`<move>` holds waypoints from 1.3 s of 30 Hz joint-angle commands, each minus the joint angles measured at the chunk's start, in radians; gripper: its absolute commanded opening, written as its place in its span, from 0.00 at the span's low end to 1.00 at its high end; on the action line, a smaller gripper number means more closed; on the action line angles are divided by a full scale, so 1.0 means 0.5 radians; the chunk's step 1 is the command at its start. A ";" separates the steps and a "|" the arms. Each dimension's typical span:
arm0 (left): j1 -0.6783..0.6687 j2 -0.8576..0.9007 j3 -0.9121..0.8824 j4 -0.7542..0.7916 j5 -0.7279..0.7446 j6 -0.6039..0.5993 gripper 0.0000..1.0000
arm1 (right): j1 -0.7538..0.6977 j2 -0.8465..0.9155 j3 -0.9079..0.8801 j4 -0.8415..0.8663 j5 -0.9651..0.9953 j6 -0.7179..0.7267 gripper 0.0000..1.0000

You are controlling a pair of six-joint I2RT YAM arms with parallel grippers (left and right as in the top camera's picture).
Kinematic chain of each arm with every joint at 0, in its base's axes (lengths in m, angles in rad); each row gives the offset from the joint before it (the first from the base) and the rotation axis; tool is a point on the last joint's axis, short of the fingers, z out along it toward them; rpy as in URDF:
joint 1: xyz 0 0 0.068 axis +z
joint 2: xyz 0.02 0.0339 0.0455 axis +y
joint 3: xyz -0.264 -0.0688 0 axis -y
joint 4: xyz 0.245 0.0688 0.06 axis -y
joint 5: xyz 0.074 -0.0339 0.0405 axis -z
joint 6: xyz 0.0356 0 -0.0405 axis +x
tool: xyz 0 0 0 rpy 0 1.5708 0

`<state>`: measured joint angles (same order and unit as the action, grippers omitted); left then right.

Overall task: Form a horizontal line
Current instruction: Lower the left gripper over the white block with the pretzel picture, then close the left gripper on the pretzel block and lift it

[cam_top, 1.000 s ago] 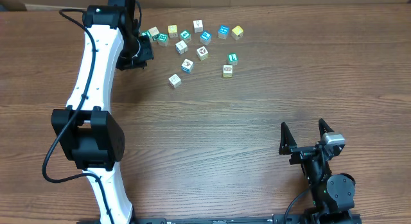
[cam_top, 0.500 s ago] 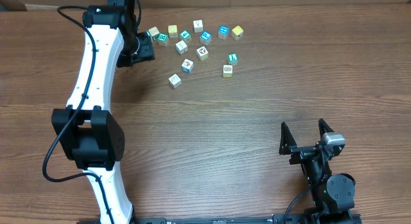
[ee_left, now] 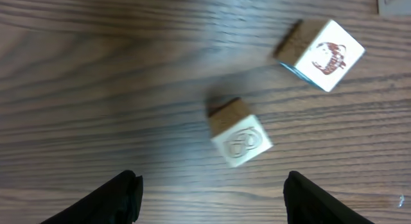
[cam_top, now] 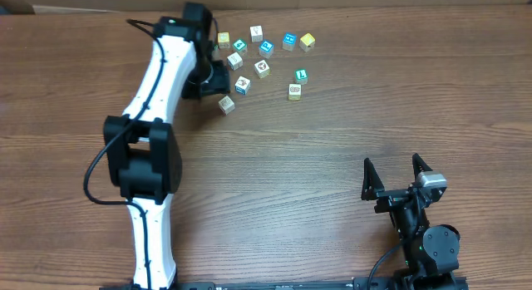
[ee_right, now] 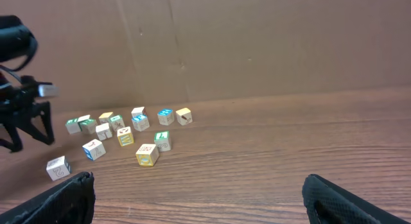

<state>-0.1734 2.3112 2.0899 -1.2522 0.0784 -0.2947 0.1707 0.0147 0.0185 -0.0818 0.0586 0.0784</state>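
Wood-grain table [cam_top: 332, 157] filled the overhead view, with a brown cardboard wall [ee_right: 257, 44] standing behind it in the right wrist view. At the far side the left gripper [cam_top: 213, 82] hung over the board with its fingers spread apart and nothing between them. In its own wrist view the two dark fingertips [ee_left: 117, 201] stood wide at the lower edge. Just beyond them lay the plain white cube [ee_left: 241, 140], a faint ring drawing on its top face, apart from both tips. The blue-edged white cube [ee_left: 321, 54] sat a little farther off, up and to the right, not touching it. From overhead these two lay on a slant, while the tan cube [cam_top: 294, 91] and the teal-green cube [cam_top: 301, 76] with its white letter sat near each other well to their right, so the four made no straight row. Other small cubes [cam_top: 266, 48] were scattered behind them. The right gripper [cam_top: 393, 178] rested at the near edge, released and empty.
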 commanded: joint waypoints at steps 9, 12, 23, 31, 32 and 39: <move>-0.037 0.077 0.032 0.028 -0.022 -0.266 0.75 | -0.009 -0.023 -0.021 0.008 -0.002 -0.002 1.00; -0.052 0.081 -0.024 0.073 -0.022 -0.333 0.78 | -0.009 -0.023 -0.021 0.008 -0.002 -0.002 1.00; -0.112 0.082 -0.296 0.380 -0.082 -0.502 0.77 | -0.009 -0.024 -0.021 0.008 -0.002 -0.002 1.00; -0.113 0.082 -0.312 0.381 -0.188 -0.519 0.54 | -0.009 -0.023 -0.021 0.008 -0.002 -0.002 1.00; -0.113 0.082 -0.312 0.380 -0.188 -0.519 0.50 | -0.009 -0.023 -0.021 0.008 -0.003 -0.002 1.00; -0.113 0.082 -0.312 0.382 -0.187 -0.517 0.34 | -0.009 -0.023 -0.021 0.008 -0.002 -0.002 1.00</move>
<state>-0.2295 2.3398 1.9373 -1.0637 0.0025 -0.5480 0.1707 0.0147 0.0185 -0.0822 0.0589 0.0780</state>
